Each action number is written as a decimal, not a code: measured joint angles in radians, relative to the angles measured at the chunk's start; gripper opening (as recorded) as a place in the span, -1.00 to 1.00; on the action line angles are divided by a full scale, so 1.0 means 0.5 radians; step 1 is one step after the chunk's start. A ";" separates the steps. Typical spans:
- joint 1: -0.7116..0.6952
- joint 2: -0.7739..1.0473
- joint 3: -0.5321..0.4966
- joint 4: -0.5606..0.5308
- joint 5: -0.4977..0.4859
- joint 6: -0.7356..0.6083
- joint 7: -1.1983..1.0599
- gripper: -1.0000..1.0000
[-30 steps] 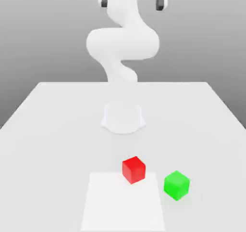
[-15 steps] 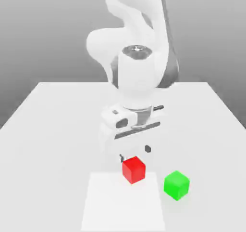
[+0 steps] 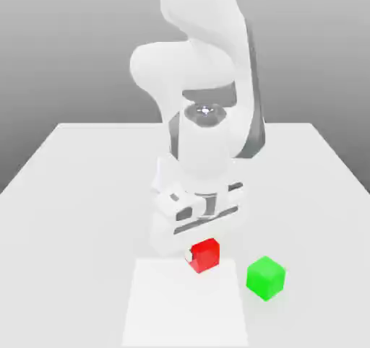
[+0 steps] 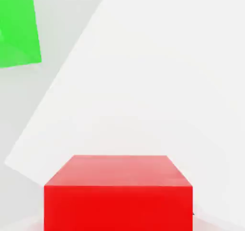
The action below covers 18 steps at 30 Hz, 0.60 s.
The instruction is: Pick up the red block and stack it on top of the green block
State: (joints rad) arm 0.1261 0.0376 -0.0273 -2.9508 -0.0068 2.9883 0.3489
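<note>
Now the arm is bent low over the bench [image 3: 79, 188], its claw [image 3: 196, 251] clenched on the red block [image 3: 206, 253], which sits at the far edge of a paler square patch [image 3: 184, 303] near the front. Gripping from straight above likely keeps the cube level for a clean lift. Just to the exterior view's right, the green block [image 3: 266, 277] stands apart from the red one, its top bare and ready to receive the stack.
</note>
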 joint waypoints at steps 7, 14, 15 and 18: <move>0.027 -0.345 0.048 -0.002 0.038 -0.342 0.106 -1.00; 0.117 -0.316 0.198 0.170 0.117 -0.483 0.530 -1.00; 0.128 -0.310 0.220 0.195 0.120 -0.502 0.597 -1.00; 0.156 -0.291 0.283 0.270 0.119 -0.558 0.805 -1.00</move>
State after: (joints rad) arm 0.2040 -0.1081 0.1142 -2.8157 0.0529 2.7091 0.7514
